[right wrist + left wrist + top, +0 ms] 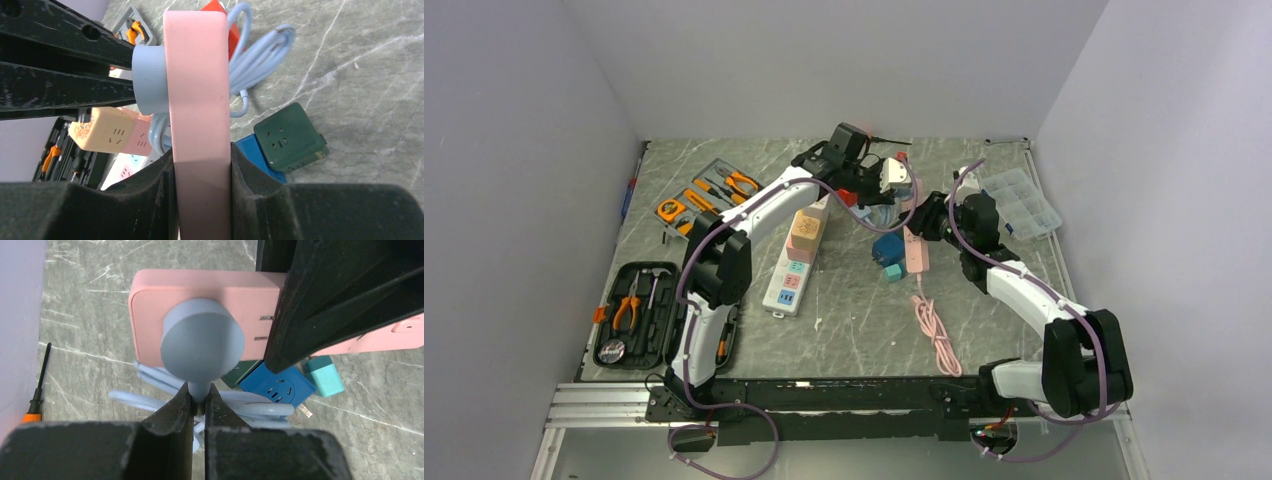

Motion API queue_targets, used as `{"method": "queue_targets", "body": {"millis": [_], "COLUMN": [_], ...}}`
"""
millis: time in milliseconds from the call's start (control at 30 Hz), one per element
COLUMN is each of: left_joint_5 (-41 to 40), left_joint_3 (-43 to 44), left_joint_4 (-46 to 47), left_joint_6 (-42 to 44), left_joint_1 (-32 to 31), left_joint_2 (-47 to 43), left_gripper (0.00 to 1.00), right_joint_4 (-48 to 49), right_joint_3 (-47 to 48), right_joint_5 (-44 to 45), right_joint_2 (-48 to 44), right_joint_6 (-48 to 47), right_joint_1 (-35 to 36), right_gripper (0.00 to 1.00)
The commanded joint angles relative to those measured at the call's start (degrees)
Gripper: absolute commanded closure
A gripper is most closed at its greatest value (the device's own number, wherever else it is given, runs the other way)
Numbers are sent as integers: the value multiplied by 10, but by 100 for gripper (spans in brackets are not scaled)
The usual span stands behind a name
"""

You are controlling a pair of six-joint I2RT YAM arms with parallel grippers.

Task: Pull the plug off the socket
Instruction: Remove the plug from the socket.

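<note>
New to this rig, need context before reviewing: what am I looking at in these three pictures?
Two robot arms bolted to a table. The wide picture is from a fixed camera above and behind them; the other two come from cameras on each wrist. The right tool clamps a pink power strip by its sides. The left tool pinches the neck of the grey-blue plug, which sits in the strip. Also lying there: a white power strip, a blue cube adapter, an open tool case, a clear organiser box.
</note>
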Motion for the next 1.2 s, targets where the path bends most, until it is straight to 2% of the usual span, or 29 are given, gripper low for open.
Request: {"method": "queue_targets", "body": {"millis": [0, 267, 400, 467, 500, 533, 567, 600, 667, 733, 967, 1167], "left_joint_5": [71, 77, 79, 79, 80, 81, 82, 84, 93, 107, 137, 156], "left_joint_3": [25, 23, 22, 24, 27, 30, 33, 32, 24, 32, 68, 96], "left_joint_4": [-41, -52, -56, -61, -65, -69, -73, -74, -68, -81, -151, -194], "left_joint_6": [-3, 3, 5, 5, 6, 6, 5, 2, -1, 8, 58, 84], "left_joint_1": [37, 40, 41, 40, 41, 40, 39, 39, 39, 37, 34, 38], "left_joint_2": [-99, -100, -100, -96, -93, -92, -89, -90, -94, -92, -78, -66], "left_gripper": [100, 100, 100, 99, 91, 72, 45, 27, 4, 1, 1, 1], "right_joint_4": [-102, -141, -137, -109, -83, -58, -41, -30, -3, 26, 89, 81], "right_joint_3": [0, 17, 15, 6, -5, -13, -18, -17, -18, -24, -28, 9], "right_joint_5": [238, 275, 265, 230, 204, 181, 157, 134, 96, 70, 15, -8], "right_joint_2": [35, 43, 42, 28, 16, 5, -4, -10, -19, -36, -83, -105], "right_joint_6": [6, 15, 17, 11, 9, 6, 4, 2, -7, -16, -62, -153], "right_joint_1": [-75, -80, -84, -84, -84, -83, -82, -80, -72, -60, -15, 59], "right_gripper": [100, 100, 100, 100, 100, 100, 100, 100, 100, 100, 100, 100]}}
